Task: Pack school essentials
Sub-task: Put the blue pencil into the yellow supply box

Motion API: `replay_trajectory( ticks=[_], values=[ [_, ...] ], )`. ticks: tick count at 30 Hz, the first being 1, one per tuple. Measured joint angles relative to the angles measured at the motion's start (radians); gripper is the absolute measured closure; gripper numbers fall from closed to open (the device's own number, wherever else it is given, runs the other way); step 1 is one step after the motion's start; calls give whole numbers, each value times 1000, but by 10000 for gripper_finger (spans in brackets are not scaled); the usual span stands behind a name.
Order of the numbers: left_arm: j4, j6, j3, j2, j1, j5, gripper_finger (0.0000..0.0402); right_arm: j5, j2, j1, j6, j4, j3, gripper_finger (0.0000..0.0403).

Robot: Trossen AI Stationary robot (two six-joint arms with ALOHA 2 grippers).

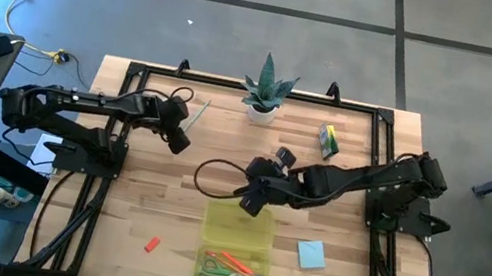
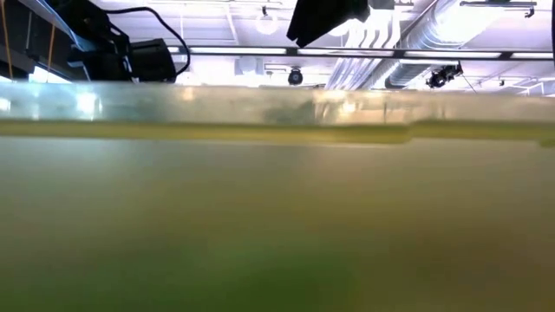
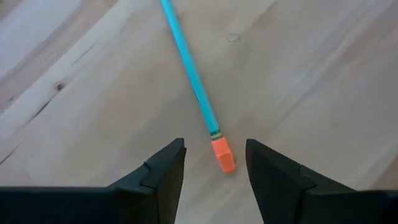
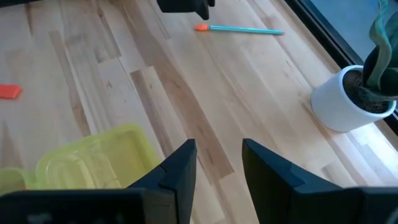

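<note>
Two claws stand apart: left claw (image 3: 214,168) over blue pencil (image 3: 189,74); right claw (image 4: 217,165) above yellow-green case.

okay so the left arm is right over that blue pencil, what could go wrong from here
1. The left gripper has its fingers open around only the orange eraser tip of the blue pencil. Gripped that far off-centre, the pencil may pivot or slip out.
2. The pencil lies flat on the table, so closing a little too high could miss it or flick it away.
3. The right gripper hovers by the yellow-green case, where the left arm might crowd it when delivering.
</note>
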Motion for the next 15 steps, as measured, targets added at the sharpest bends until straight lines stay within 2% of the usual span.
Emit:
replay_trajectory(
  ticks=[15],
  values=[
    [83, 29, 0, 189, 50, 32, 243, -2, 1, 0, 0, -4, 0, 281]
  ],
)
